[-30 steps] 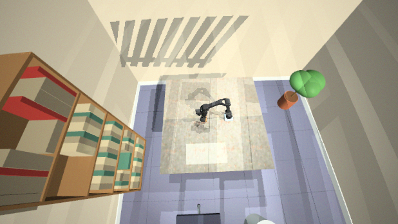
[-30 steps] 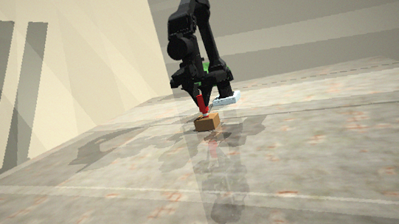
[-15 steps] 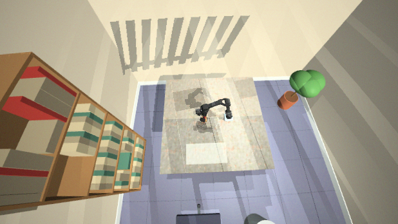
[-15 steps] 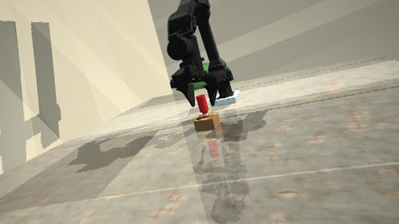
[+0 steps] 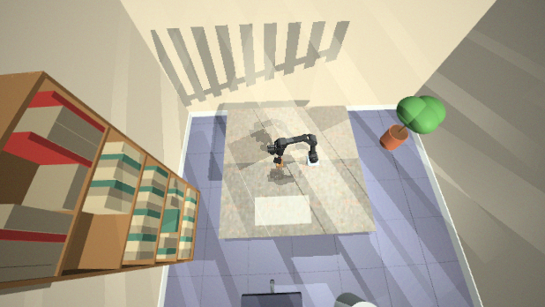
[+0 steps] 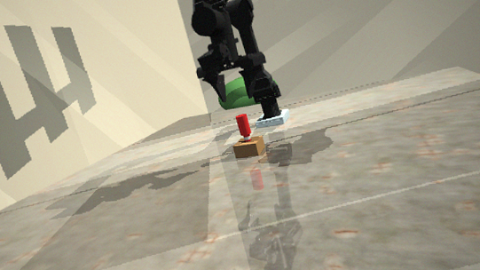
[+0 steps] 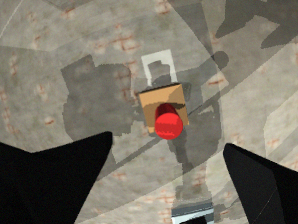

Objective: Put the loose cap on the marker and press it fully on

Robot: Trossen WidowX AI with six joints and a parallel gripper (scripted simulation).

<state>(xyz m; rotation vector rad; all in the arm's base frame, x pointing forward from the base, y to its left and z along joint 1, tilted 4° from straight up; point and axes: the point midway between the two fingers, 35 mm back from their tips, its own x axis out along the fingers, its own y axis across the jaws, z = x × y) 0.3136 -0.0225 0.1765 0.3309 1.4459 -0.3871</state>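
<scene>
The red cap (image 6: 243,125) sat on top of the marker, which stood straight up in the brown holder block (image 6: 248,148) on the table (image 6: 368,170). The hand (image 7: 166,183) hung above it, open wide and holding nothing.

The cap (image 7: 169,121) hides the marker from the wrist view; both fingers are cut off (frame's lower corners).
</scene>
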